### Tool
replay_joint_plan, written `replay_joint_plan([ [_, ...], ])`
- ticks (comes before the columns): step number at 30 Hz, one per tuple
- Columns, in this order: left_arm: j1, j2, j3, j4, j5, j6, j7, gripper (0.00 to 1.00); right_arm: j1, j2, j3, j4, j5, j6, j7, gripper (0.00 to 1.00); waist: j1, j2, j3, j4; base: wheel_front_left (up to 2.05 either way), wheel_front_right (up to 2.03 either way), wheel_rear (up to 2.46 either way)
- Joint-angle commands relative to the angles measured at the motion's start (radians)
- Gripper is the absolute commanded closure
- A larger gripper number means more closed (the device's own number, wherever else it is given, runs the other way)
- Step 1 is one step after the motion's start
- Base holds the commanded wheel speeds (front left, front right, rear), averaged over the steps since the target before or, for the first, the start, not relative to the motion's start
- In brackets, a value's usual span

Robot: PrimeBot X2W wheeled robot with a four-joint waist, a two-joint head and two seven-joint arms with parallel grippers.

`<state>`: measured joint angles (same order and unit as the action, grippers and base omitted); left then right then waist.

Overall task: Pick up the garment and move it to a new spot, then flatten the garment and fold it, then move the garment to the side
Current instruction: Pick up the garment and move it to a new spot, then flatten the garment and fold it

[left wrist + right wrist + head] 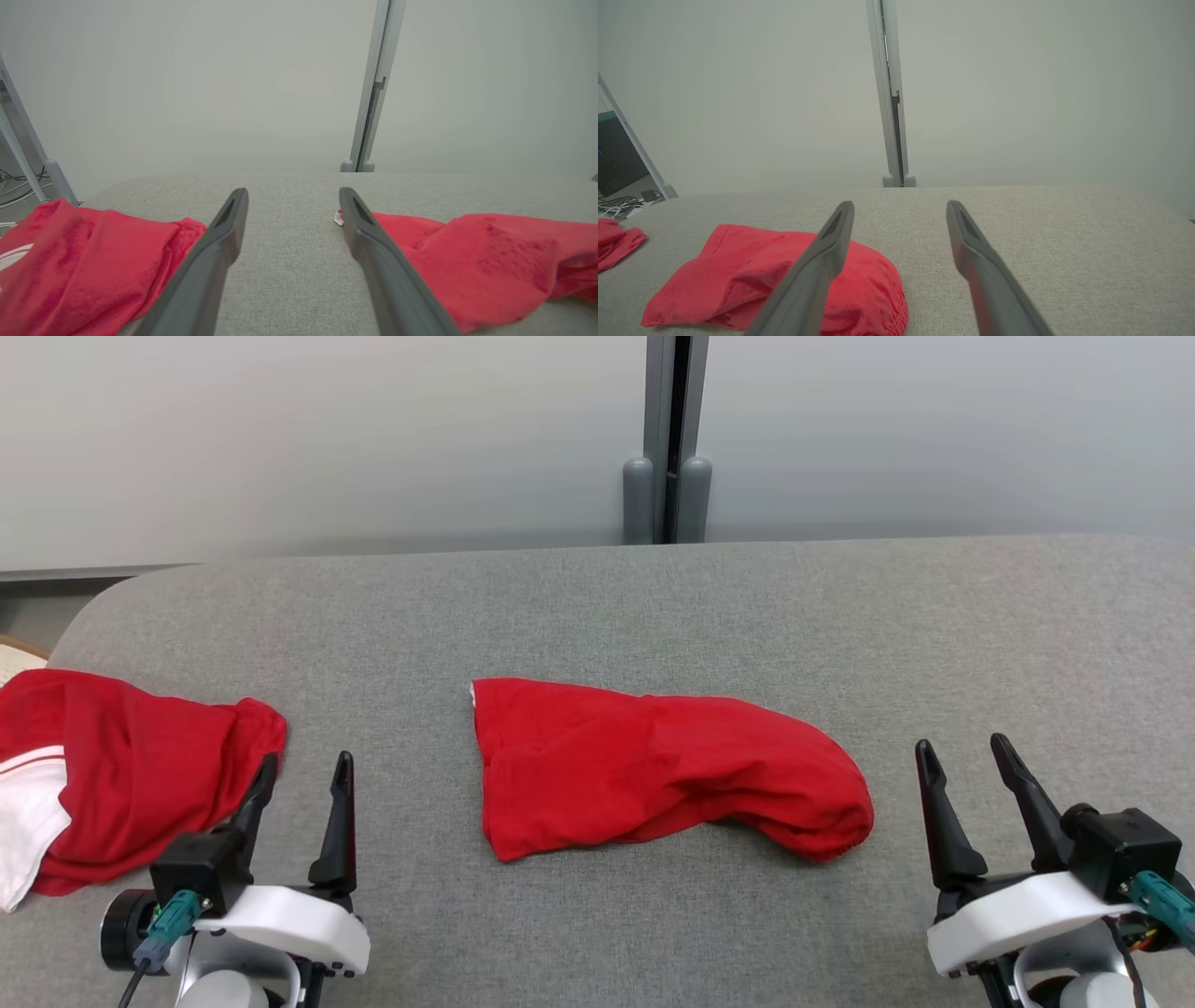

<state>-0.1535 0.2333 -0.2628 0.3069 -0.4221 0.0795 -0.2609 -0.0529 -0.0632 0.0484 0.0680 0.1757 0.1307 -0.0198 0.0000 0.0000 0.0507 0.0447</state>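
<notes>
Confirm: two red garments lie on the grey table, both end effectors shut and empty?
No: the left end effector and right end effector are open, per the head view. The central garment and left garment, both red, lie on the grey table; nothing held.

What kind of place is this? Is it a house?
Probably a robot test room or lab, not a house: a grey padded table, plain pale partition panels joined by a metal post, and loose cables on the floor.
</notes>
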Motion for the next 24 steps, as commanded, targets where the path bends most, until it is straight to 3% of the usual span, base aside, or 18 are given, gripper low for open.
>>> replay_joint_plan([
  [1, 0.017, 0.007, 0.010, -0.008, 0.001, 0.001, -0.005, 0.00, 0.017, -0.009, 0.000, -0.005, 0.004, 0.000, 0.006, 0.00, 0.0000, 0.0000, -0.013, 0.000, 0.00, 0.00, 0.00],
  [24, 0.080, 0.035, -0.019, -0.028, 0.019, 0.015, 0.011, 0.00, 0.067, -0.006, 0.012, -0.012, 0.005, 0.000, 0.037, 0.00, 0.0000, 0.0000, -0.055, -0.003, 0.00, 0.00, 0.00],
])
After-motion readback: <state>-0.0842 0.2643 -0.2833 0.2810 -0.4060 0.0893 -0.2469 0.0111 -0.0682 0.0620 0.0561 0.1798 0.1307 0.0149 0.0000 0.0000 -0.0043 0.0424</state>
